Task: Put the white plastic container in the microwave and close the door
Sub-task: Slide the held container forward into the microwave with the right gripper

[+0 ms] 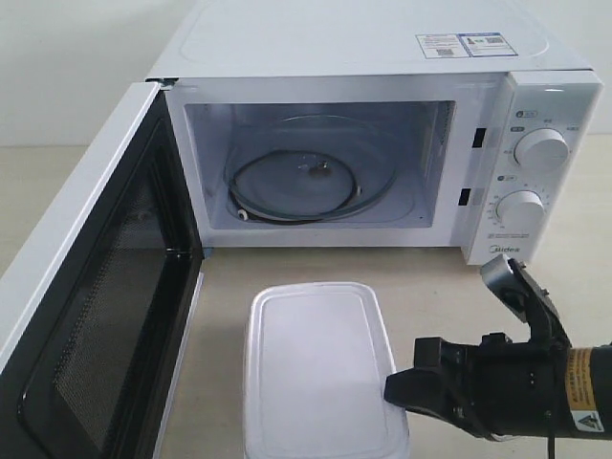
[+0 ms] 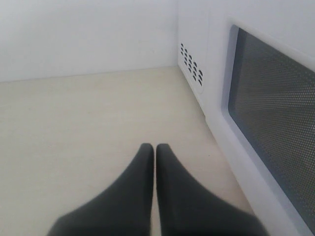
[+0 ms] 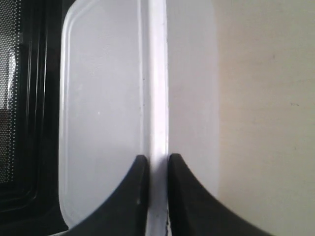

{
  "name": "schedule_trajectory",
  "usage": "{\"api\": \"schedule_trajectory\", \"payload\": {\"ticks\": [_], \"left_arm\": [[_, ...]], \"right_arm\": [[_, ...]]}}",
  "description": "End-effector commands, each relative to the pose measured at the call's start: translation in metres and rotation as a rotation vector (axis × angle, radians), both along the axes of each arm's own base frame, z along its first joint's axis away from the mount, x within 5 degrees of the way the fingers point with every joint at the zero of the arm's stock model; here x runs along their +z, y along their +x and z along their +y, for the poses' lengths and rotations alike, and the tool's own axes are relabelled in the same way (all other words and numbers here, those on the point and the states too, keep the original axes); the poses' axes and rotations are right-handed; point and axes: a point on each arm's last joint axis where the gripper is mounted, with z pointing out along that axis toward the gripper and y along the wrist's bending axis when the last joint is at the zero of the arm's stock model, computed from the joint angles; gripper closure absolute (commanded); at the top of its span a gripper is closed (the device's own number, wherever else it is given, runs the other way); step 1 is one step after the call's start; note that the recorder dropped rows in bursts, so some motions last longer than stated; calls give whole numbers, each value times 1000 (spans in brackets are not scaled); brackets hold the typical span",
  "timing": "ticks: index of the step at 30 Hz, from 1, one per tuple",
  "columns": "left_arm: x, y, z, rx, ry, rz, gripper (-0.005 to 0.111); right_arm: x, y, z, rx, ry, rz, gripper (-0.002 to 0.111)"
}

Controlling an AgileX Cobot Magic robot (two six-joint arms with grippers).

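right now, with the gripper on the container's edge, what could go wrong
1. The right gripper pinches only the thin rim on one side of the container, so it may tilt or slip out when lifted.
2. The door stands open close beside the container; a tilted load could knock it on the way into the microwave.
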Motion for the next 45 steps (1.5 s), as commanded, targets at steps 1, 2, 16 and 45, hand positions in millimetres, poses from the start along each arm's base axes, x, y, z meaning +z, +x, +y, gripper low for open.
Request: {"api": "schedule_trajectory", "payload": {"ticks": [1, 2, 16, 45], "left_arm": [[-1, 0, 0, 0, -6, 2, 103], [-1, 0, 0, 0, -6, 2, 103], [-1, 0, 0, 0, -6, 2, 103], [-1, 0, 0, 0, -6, 2, 103]], "right_arm": [[9, 3, 3, 10, 56, -83, 108], [12, 4, 3, 2, 66, -96, 108], [30, 13, 30, -456, 214, -176, 108], [60, 141, 106, -856, 181, -309, 108]]}}
